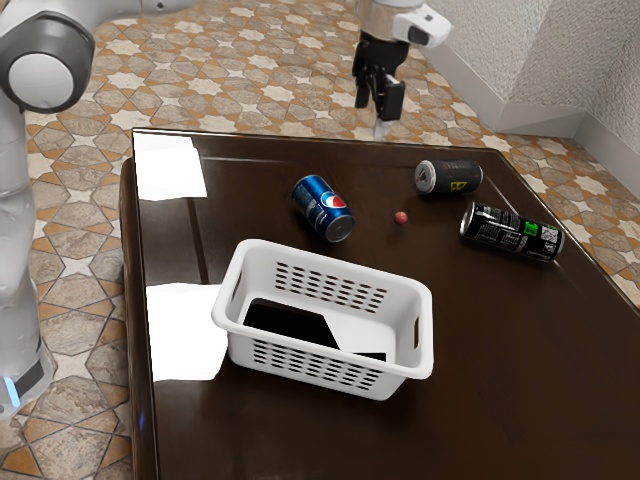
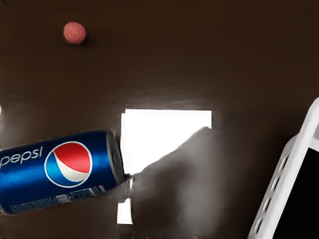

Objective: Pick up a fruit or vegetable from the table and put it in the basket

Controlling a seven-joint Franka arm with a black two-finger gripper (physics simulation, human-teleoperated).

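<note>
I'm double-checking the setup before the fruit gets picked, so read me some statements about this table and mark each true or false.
1. The small red fruit lies on the table, outside the white basket. True.
2. The blue Pepsi can, the black-and-green can and the dark gray can are all on the table. True.
3. All three cans stand upright. False: they lie on their sides.
4. The basket has holes through its walls. True.
5. The fruit is bigger than the Pepsi can. False: it is much smaller.
</note>
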